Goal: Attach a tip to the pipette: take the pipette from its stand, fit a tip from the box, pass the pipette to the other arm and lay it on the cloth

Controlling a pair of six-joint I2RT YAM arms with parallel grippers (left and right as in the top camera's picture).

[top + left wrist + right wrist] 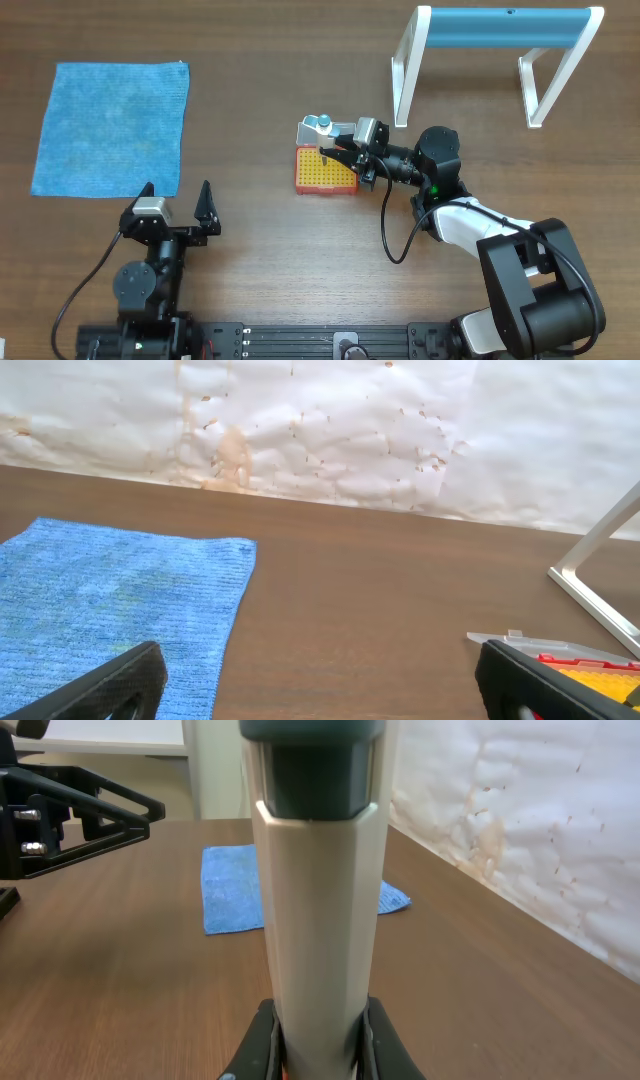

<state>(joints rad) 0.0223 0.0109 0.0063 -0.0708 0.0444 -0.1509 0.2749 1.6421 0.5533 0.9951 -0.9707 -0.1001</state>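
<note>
Overhead view of a brown table (260,260) with two robot arms based along the 6 o'clock edge. The pipette stand (500,27), a blue bar on white legs, sits at 1 o'clock and carries nothing. The pipette (318,127) is already off it: the right gripper (345,150) is clamped on the pipette's body and holds it roughly upright just above the orange tip box (325,175), which lies near the centre of the table. In the right wrist view the pale pipette body rises between the two fingers, gripped on both sides. Whether a tip is seated on the pipette's lower end cannot be told, since that end is hidden. The tip-fitting step therefore appears to be under way. The left gripper (177,188) rests at 8 o'clock, close to its base, with its fingers spread wide apart and nothing between them. The blue cloth (110,130) lies flat and bare at 10 o'clock, just beyond the left gripper. Still to do, by this reading: finish fitting the tip, pass the pipette to the left arm, and lay it on the cloth.
</note>
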